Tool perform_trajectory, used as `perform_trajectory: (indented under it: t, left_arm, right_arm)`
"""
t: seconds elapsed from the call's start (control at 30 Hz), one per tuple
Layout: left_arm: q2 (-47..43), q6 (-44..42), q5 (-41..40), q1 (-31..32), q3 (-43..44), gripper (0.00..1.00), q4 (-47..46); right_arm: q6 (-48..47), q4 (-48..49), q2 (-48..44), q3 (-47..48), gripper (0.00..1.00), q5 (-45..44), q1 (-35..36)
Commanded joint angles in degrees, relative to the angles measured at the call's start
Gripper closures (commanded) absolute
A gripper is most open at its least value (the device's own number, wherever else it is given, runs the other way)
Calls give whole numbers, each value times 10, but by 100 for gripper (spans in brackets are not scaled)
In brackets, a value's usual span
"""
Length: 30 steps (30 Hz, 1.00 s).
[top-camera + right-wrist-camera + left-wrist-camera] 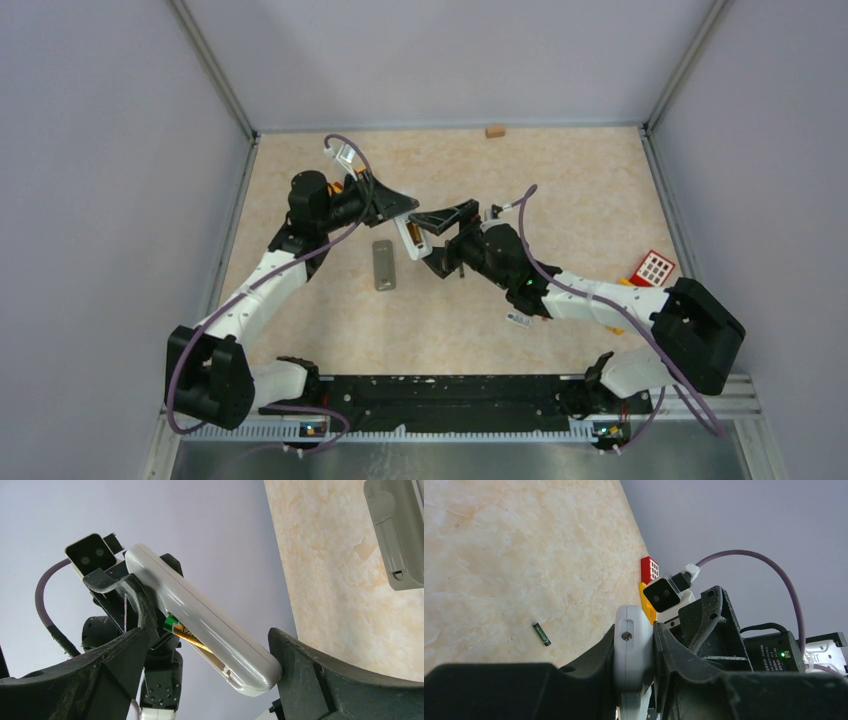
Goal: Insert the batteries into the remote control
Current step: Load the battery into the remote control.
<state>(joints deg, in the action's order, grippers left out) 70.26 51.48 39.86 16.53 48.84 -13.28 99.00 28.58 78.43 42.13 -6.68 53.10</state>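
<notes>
My left gripper [400, 205] is shut on a white remote control [408, 236], clamped edge-on between its fingers [634, 645] above the table. The remote [200, 620] slants down with its open back in view. An orange and green battery [182, 630] sits in its compartment. My right gripper [205, 615] is open, its jaws wide on either side of the remote's lower end, with the right finger [300, 665] very close to that end. A dark green battery [542, 634] lies loose on the table.
A grey remote-shaped piece [384, 264] lies flat on the table [560, 200] below the grippers, also seen in the right wrist view [395, 535]. A red and yellow toy block [655, 268] sits at the right edge. A small orange block [495, 131] rests by the back wall.
</notes>
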Motion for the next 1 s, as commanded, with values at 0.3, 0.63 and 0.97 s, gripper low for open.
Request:
perform_trajectory:
  t: [0.3, 0.63, 0.97]
  left_arm:
    - [-24, -12, 13, 2, 7, 100, -15]
    - [-23, -15, 20, 1, 8, 100, -16]
    - [-24, 4, 27, 2, 15, 100, -19]
  right_arm:
    - [29, 98, 12, 6, 25, 12, -2]
    - [37, 123, 28, 7, 29, 30, -10]
    - [16, 117, 27, 3, 46, 36, -14]
